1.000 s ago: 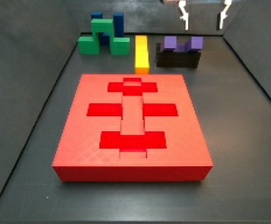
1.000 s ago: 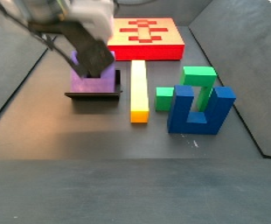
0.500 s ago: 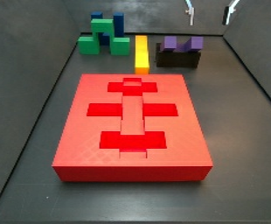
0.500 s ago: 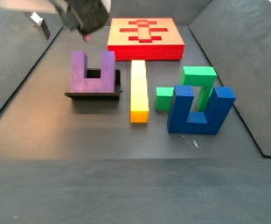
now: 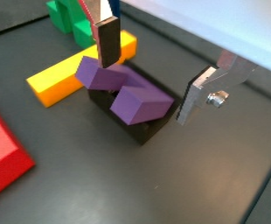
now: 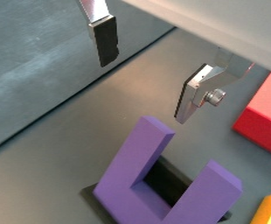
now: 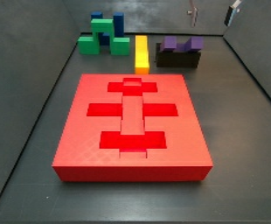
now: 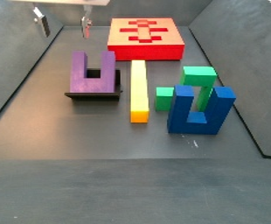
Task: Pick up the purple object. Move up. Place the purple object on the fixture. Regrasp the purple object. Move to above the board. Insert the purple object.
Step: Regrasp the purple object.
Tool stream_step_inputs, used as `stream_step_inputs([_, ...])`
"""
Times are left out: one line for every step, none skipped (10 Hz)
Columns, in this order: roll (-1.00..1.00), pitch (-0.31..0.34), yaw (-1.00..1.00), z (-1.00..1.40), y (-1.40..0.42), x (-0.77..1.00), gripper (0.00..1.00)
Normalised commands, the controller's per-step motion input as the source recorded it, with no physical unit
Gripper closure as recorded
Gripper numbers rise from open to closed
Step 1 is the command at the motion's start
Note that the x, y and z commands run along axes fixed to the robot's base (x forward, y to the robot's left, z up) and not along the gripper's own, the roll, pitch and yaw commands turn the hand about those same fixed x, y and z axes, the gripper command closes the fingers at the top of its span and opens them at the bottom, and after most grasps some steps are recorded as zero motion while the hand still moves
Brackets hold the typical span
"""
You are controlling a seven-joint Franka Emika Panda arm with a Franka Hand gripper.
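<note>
**Purple block seated on the fixture, gripper lifted clear and spread**

In a wrist view, the gripper [image 5: 159,66] is seen with its two silver fingers [image 5: 107,39] parted wide and nothing between them. Below them the purple object [image 5: 124,88] is seated in the black fixture [image 5: 138,133]. A yellow bar [image 5: 68,74] is touching or just beside the block, a green block [image 5: 68,19] lies beyond the bar, and a corner of the red board [image 5: 3,161] is seen apart from them.

In a wrist view, the gripper [image 6: 149,66] is shown apart from the purple object [image 6: 163,185], whose two prongs are pointed up toward the fingers.

In a side view, the board [image 7: 132,127] fills the middle. At 1 o'clock from it the purple object [image 7: 181,43] is resting on the fixture [image 7: 179,59]. The fingertips [image 7: 232,13] are seen high above it, at the upper edge.

In a side view, the purple object [image 8: 93,71] lies on the fixture [image 8: 93,94] at 7 o'clock from the board [image 8: 146,38]. The gripper [image 8: 61,21] is held high above, released. A blue block [image 8: 201,111] stands at 5 o'clock.
</note>
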Motion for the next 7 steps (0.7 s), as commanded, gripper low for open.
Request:
stream_step_inputs([1.00,0.000,0.10,0.00,-0.22,0.29,0.00])
stream_step_inputs([1.00,0.000,0.09,0.00,-0.18,0.34,0.00])
stream_step_inputs([1.00,0.000,0.11,0.03,-0.11,0.30,0.00])
stream_step_inputs([1.00,0.077,0.13,0.04,-0.10,0.10,0.00])
stream_step_inputs([1.00,0.157,0.14,0.05,-0.09,0.00,0.00])
stream_step_inputs([1.00,0.220,0.17,0.06,-0.05,0.00,0.00])
stream_step_inputs([1.00,0.191,0.17,0.02,-0.05,0.00,0.00])
